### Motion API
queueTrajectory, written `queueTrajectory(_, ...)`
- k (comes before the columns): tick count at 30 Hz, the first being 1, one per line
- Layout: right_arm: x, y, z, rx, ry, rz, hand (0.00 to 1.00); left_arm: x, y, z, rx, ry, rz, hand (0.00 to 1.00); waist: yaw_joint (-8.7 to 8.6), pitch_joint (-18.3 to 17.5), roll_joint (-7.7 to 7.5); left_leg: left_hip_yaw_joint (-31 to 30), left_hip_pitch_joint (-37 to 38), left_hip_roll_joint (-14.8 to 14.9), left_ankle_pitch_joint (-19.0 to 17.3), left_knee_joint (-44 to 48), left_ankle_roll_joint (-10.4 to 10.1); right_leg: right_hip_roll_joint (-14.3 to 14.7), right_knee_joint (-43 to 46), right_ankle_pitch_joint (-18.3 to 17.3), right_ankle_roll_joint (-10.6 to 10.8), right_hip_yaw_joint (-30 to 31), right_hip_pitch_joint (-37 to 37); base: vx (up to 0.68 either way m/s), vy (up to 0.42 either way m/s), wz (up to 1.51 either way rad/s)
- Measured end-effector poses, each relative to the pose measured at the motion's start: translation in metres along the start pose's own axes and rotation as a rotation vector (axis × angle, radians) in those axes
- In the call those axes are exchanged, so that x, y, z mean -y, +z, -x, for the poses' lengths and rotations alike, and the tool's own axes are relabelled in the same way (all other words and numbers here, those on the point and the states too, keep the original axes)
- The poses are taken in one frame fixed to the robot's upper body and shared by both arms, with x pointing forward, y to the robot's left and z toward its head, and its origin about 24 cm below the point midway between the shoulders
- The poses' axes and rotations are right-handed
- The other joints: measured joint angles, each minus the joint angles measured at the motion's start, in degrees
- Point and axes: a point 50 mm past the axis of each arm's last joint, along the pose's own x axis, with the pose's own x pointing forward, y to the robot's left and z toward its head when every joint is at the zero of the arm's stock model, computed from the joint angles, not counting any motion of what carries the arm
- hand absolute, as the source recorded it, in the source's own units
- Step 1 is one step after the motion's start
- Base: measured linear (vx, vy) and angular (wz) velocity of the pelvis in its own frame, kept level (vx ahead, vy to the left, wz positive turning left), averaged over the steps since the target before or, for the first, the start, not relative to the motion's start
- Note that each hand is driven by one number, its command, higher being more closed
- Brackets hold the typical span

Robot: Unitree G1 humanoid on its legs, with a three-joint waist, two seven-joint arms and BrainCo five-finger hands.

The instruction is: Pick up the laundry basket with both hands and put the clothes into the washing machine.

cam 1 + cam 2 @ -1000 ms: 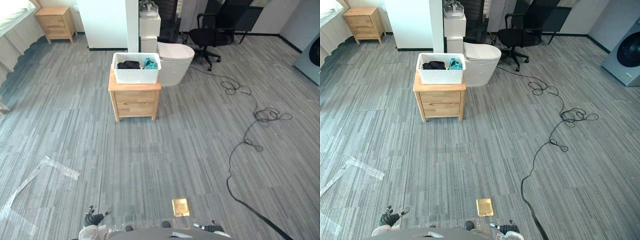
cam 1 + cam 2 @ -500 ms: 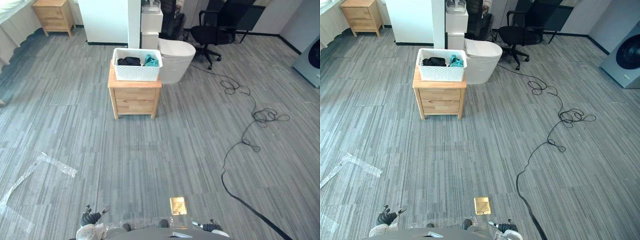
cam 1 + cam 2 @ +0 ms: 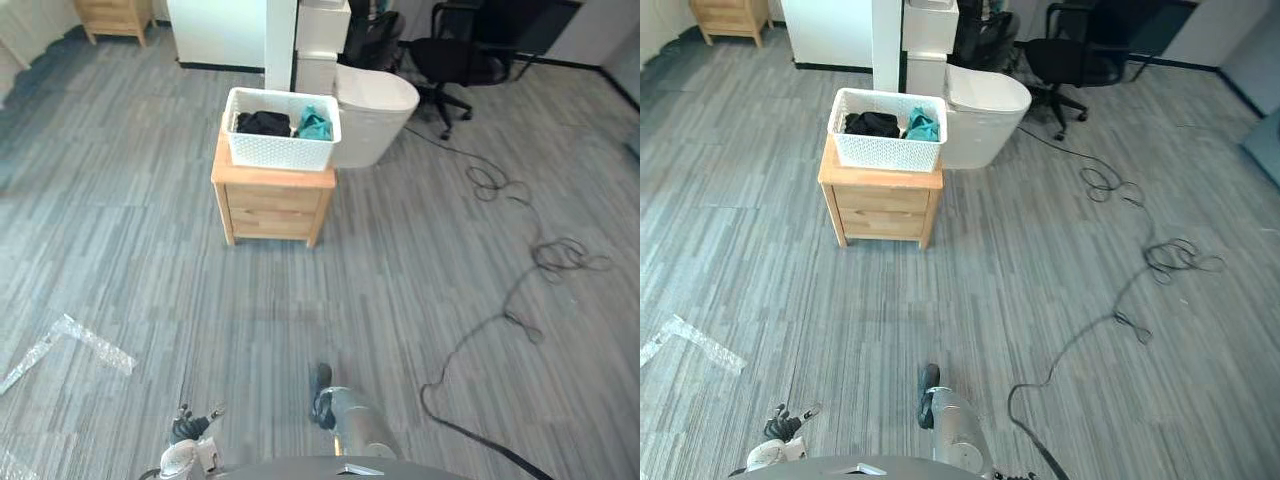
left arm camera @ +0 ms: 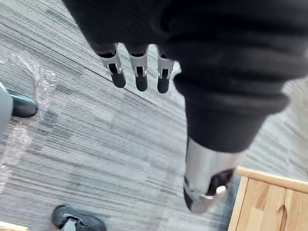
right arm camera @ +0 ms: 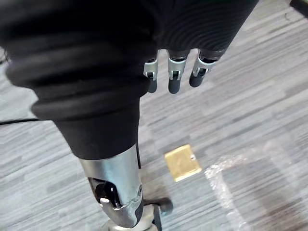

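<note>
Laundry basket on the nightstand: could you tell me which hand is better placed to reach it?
Left, slightly: the laundry basket sits left of centre, toward the left hand; the right hand hangs open too, both far off.

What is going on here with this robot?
A humanoid robot faces a white laundry basket of dark and teal clothes, on a small wooden cabinet across the floor. Its left hand and right hand hang open and empty, far from it. Nothing is picked up yet.

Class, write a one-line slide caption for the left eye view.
White laundry basket of clothes on a wooden nightstand, left hand low in front.
</note>
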Motion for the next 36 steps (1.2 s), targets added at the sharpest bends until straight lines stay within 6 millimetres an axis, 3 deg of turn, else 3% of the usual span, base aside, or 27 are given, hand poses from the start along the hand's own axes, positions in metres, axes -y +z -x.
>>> queueTrajectory(1, 0.0, 0.003, 0.0, 0.009, 0.0, -0.003, 0.0, 0.004, 0.002, 0.0, 0.008, -0.01, 0.009, 0.0, -0.11, 0.12, 0.37, 0.14, -1.34, 0.45, 0.46, 3.7, -0.43, 0.09, 1.53, -1.98, -0.04, -0.28, 0.11, 0.72, -0.417, 0.23)
queueTrajectory(2, 0.0, 0.014, -0.001, 0.05, -0.007, -0.024, 0.0, 0.01, 0.01, 0.0, 0.037, -0.011, 0.064, 0.0, -0.5, 0.78, 1.57, 0.17, -9.08, 2.99, 4.95, 23.23, 0.02, 1.82, 1.97, -6.21, -1.34, -1.54, 3.33, 0.6, -0.365, 0.11)
queueTrajectory(4, -0.001, 0.02, -0.001, 0.07, -0.004, -0.042, 0.0, 0.009, 0.013, 0.001, 0.053, -0.002, 0.096, 0.0, -0.01, 0.85, 2.04, -0.59, -15.41, 5.53, 12.77, 37.82, 0.17, 3.96, 0.41, -7.85, -1.92, -1.32, 7.0, 0.58, -0.328, -0.14)
queueTrajectory(5, -0.003, 0.026, -0.001, 0.092, 0.002, -0.042, 0.0, 0.006, 0.015, 0.001, 0.066, 0.006, 0.118, 0.0, 0.39, 0.91, 2.09, -0.7, -19.35, 7.36, 14.84, 48.13, -0.71, 5.62, -1.28, -8.24, -1.59, -1.17, 10.14, 0.55, -0.289, -0.48)
queueTrajectory(6, -0.007, 0.03, -0.001, 0.109, 0.014, -0.031, 0.0, 0.006, 0.021, 0.001, 0.089, 0.007, 0.13, 0.0, 1.26, 1.17, 1.75, 0.95, -23.85, 9.79, 14.93, 58.23, -0.43, 7.58, -4.16, -8.48, -1.52, -0.21, 14.61, 0.53, -0.264, -0.61)
queueTrajectory(8, -0.015, 0.039, -0.001, 0.133, 0.031, -0.015, 0.0, 0.006, 0.034, 0.001, 0.146, -0.006, 0.132, 0.0, 2.49, 1.84, 0.08, 4.27, -29.8, 11.04, 12.73, 64.6, 1.12, 8.39, -9.45, -8.59, -1.66, 1.53, 21.72, 0.56, -0.245, -0.38)
queueTrajectory(10, -0.023, 0.045, -0.001, 0.147, 0.048, -0.011, 0.0, 0.009, 0.039, 0.001, 0.177, -0.026, 0.101, 0.0, 2.68, 1.77, -0.98, 7.47, -36.3, 11.04, 10.33, 62.11, 1.43, 8.48, -15.57, -8.08, -0.83, 2.26, 28.3, 0.5, -0.153, -0.06)
queueTrajectory(12, -0.028, 0.053, -0.001, 0.162, 0.052, -0.005, 0.0, 0.01, 0.04, 0.001, 0.185, -0.044, 0.079, 0.0, 2.76, 1.59, -0.52, 9.76, -39.94, 9.91, 7.9, 53.12, 1.07, 8.58, -19.36, -8.3, -0.32, 3.04, 32.55, 0.48, -0.063, -0.09)
queueTrajectory(14, -0.042, 0.059, -0.001, 0.162, 0.082, 0.007, 0.0, 0.007, 0.042, -0.001, 0.186, -0.051, 0.041, 0.0, 3.67, 1.81, -0.72, 10.91, -40.57, 5.1, 6.54, 34.19, 1.23, 7.61, -20.81, -9.34, 1.41, 4.43, 36.18, 0.49, 0.047, -0.27)
queueTrajectory(15, -0.047, 0.059, 0.0, 0.16, 0.097, 0.019, 0.0, 0.006, 0.04, -0.001, 0.177, -0.047, 0.036, 0.0, 4.13, 1.83, -0.81, 9.61, -40.44, 1.78, 8.48, 21.5, 1.55, 6.79, -21.27, -10.12, 2.61, 5.19, 38.0, 0.5, 0.104, -0.25)
queueTrajectory(17, -0.048, 0.057, 0.0, 0.159, 0.099, 0.018, 0.0, 0.003, 0.035, -0.001, 0.161, -0.035, 0.033, 0.0, 5.16, 1.74, -0.62, 5.43, -40.01, -2.38, 13.46, 4.45, 0.78, 6.12, -22.19, -11.32, 4.12, 6.82, 40.41, 0.55, 0.179, -0.47)
queueTrajectory(18, -0.046, 0.054, 0.0, 0.153, 0.094, 0.022, 0.0, -0.001, 0.027, -0.001, 0.13, -0.022, 0.033, 0.0, 5.85, 1.59, -0.05, 3.57, -39.84, -2.93, 14.54, -0.61, 1.09, 6.36, -22.54, -12.66, 4.62, 9.01, 42.07, 0.5, 0.224, -0.67)
queueTrajectory(19, -0.045, 0.051, -0.001, 0.145, 0.092, 0.023, 0.0, -0.005, 0.026, -0.001, 0.127, -0.007, 0.045, 0.0, 5.98, 1.59, -0.36, 3.02, -40.39, -3.22, 18.61, 1.21, 1.94, 6.23, -22.4, -13.6, 4.65, 10.05, 42.82, 0.51, 0.251, -0.45)
queueTrajectory(20, -0.048, 0.043, 0.0, 0.112, 0.1, 0.024, 0.0, -0.011, 0.027, -0.003, 0.124, 0.009, 0.03, 0.0, 5.38, 0.75, -1.76, 3.12, -40.76, -4.86, 22.85, 2.61, 3.23, 4.56, -20.77, -14.25, 4.86, 10.46, 42.94, 0.51, 0.261, -0.04)
queueTrajectory(21, -0.051, 0.036, 0.001, 0.092, 0.102, -0.003, 0.0, -0.016, 0.028, -0.004, 0.123, 0.016, 0.022, 0.0, 4.71, -0.37, -3.61, 3.26, -41.54, -6.44, 23.1, 3.75, 3.71, 2.51, -15.63, -14.39, 4.44, 11.72, 40.03, 0.53, 0.259, 0.08)
queueTrajectory(22, -0.049, 0.034, 0.001, 0.083, 0.095, -0.02, 0.0, -0.017, 0.029, -0.004, 0.126, 0.02, 0.026, 0.0, 4.72, -0.6, -4.25, 3.83, -41.51, -7.03, 22.95, 4.51, 4.63, 1.51, -11.93, -14.39, 4.43, 12.37, 38.53, 0.55, 0.257, 0.03)
queueTrajectory(23, -0.05, 0.03, 0.002, 0.065, 0.095, -0.052, 0.0, -0.021, 0.032, -0.006, 0.129, 0.035, 0.041, 0.0, 4.8, -0.51, -5.83, 5.43, -40.97, -8.62, 20.58, 6.77, 6.4, -0.45, -1.69, -13.71, 4.11, 13.32, 34.67, 0.58, 0.235, -0.06)
queueTrajectory(24, -0.052, 0.031, 0.002, 0.061, 0.099, -0.08, 0.0, -0.024, 0.034, -0.007, 0.127, 0.046, 0.035, 0.0, 4.52, 0.02, -7.19, 6.39, -38.99, -10.46, 17.26, 8.85, 7.44, -3.07, 10.9, -9.0, 4.66, 13.55, 29.92, 0.68, 0.257, -0.04)
queueTrajectory(26, -0.057, 0.036, 0.003, 0.076, 0.124, -0.097, 0.0, -0.027, 0.03, -0.009, 0.091, 0.052, 0.012, 0.0, 3.21, 0.37, -7.1, 6.55, -34.28, -11.74, 13.5, 10.27, 8.35, -6.11, 26.92, -2.12, 6.32, 12.76, 24.47, 0.6, 0.217, -0.01)
queueTrajectory(29, -0.056, 0.047, 0.002, 0.125, 0.13, -0.062, 0.0, -0.025, 0.019, -0.007, 0.053, 0.042, -0.009, 0.0, 3.34, 0.5, -4.93, 7.47, -24.11, -10.73, 10.72, 5.83, 8.35, -7.94, 33.74, -7.79, 4.57, 6.92, 17.17, 0.46, 0.169, -0.28)
queueTrajectory(30, -0.057, 0.049, 0.003, 0.139, 0.138, -0.048, 0.0, -0.023, 0.019, -0.007, 0.051, 0.036, -0.016, 0.0, 3.32, 0.43, -4.81, 7.83, -22.67, -10.38, 10.62, 4.58, 8.17, -7.96, 32.88, -8.86, 4.58, 5.78, 15.51, 0.37, 0.088, -0.35)
queueTrajectory(32, -0.06, 0.055, 0.004, 0.169, 0.15, -0.019, 0.0, -0.02, 0.016, -0.007, 0.042, 0.026, -0.022, 0.0, 2.98, 0.48, -4.49, 9.03, -17.41, -9.23, 10.67, 0.63, 7.72, -7.82, 22.1, -13.03, 5.03, 1.03, 13.17, 0.35, 0.015, -0.34)
queueTrajectory(34, -0.062, 0.058, 0.005, 0.183, 0.157, -0.001, 0.0, -0.018, 0.018, -0.007, 0.05, 0.02, -0.039, 0.0, 2.86, 0.41, -4.42, 9.98, -15.35, -8.38, 9.96, -0.81, 6.43, -6.94, 6.92, -12.76, 4.67, -1.51, 13.25, 0.28, -0.056, -0.25)
queueTrajectory(35, -0.063, 0.057, 0.005, 0.185, 0.16, 0.006, 0.0, -0.017, 0.019, -0.007, 0.055, 0.016, -0.058, 0.0, 2.61, 0.21, -4.68, 10.2, -14.9, -8.36, 9.49, -1.08, 5.66, -5.7, -3.26, -8.9, 4.01, -1.01, 13.73, 0.29, -0.111, -0.04)
queueTrajectory(36, -0.062, 0.053, 0.005, 0.174, 0.161, 0.011, 0.0, -0.017, 0.021, -0.007, 0.064, 0.006, -0.103, 0.0, 2.58, -0.28, -5.48, 9.73, -14.37, -9.24, 8.83, -1.22, 4.68, -5.23, -11.18, -0.72, 3.17, 0.53, 14.3, 0.3, -0.135, 0.04)
